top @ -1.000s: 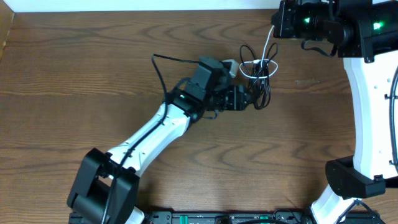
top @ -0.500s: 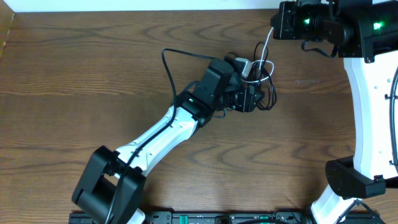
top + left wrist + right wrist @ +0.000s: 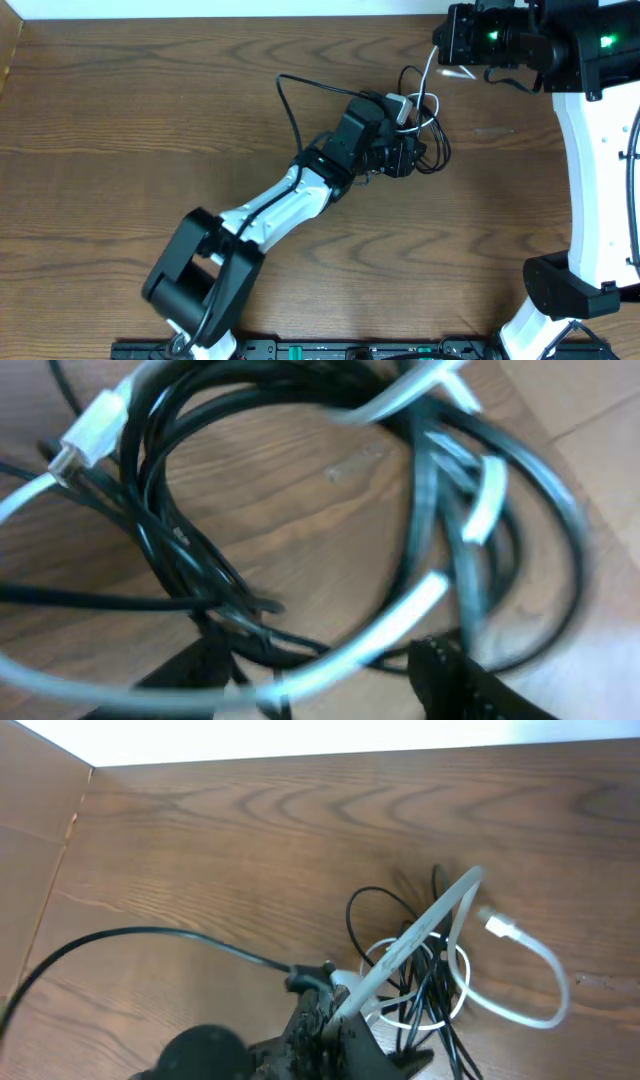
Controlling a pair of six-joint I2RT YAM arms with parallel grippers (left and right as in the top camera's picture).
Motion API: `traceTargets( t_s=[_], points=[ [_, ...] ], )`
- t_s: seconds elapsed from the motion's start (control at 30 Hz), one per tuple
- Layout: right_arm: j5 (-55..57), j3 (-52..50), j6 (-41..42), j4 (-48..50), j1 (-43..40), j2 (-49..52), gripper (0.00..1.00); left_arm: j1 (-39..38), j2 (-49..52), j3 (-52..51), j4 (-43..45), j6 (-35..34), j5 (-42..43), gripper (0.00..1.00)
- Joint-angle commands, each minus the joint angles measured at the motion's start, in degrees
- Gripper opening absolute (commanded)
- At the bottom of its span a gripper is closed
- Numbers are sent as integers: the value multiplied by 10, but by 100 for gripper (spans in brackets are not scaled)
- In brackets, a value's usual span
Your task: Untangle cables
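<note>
The cables point(image 3: 428, 128) lie as a tangle of thin black loops with a white cord wound through, at the table's back middle. In the left wrist view the black loops point(image 3: 180, 550), the white cord point(image 3: 400, 620) and a white plug point(image 3: 95, 430) fill the frame. My left gripper point(image 3: 408, 155) is at the tangle's left side, its fingers point(image 3: 320, 670) apart with strands lying between them. My right gripper point(image 3: 447, 47) is raised above the tangle at the back right. It is shut point(image 3: 340, 1020) on the white cord point(image 3: 430, 925), which runs down into the loops point(image 3: 430, 995).
A thin black wire point(image 3: 290, 95) arches off my left wrist to the left of the tangle. The table's back wall point(image 3: 300, 745) runs just behind the cables. The right arm's white upper link runs along the right edge. Bare wood lies to the left and front.
My left arm has moved right and slightly back into the tangle, pushing the loops a little to the right. The right gripper has stayed in place holding the white cord.
</note>
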Motion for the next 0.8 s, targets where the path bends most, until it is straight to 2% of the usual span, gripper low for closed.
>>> traceTargets(
  t_s=[0.0, 0.07, 0.1, 0.13, 0.17, 0.3, 0.47, 0.63, 0.77],
  points=[
    [-10, 2, 0, -2, 3, -15, 1, -1, 17, -2, 16, 10, -13, 52],
    [-10, 2, 1, -2, 3, -15, 1, -1, 18, -2, 22, 10, -13, 44],
    [-10, 2, 1, -2, 3, -15, 1, -1, 18, -2, 26, 10, -13, 30],
    [-10, 2, 0, -3, 3, -15, 1, -1, 18, -2, 31, 10, -13, 11],
    [-10, 2, 0, -6, 3, -15, 1, -1, 18, -2, 35, 10, -13, 7],
    [-1, 2, -9, -20, 3, -15, 1, 5, 12, -2, 23, 10, -13, 8],
    [129, 2, -9, -56, 2, -15, 1, 35, -38, -2, -66, 19, -16, 8],
    [256, 1, 8, -106, -34, -15, 1, 92, -157, -2, -205, 66, -91, 7],
    [271, -1, 15, -128, -87, -15, 1, 139, -232, -2, -248, 72, -107, 8]
  ],
)
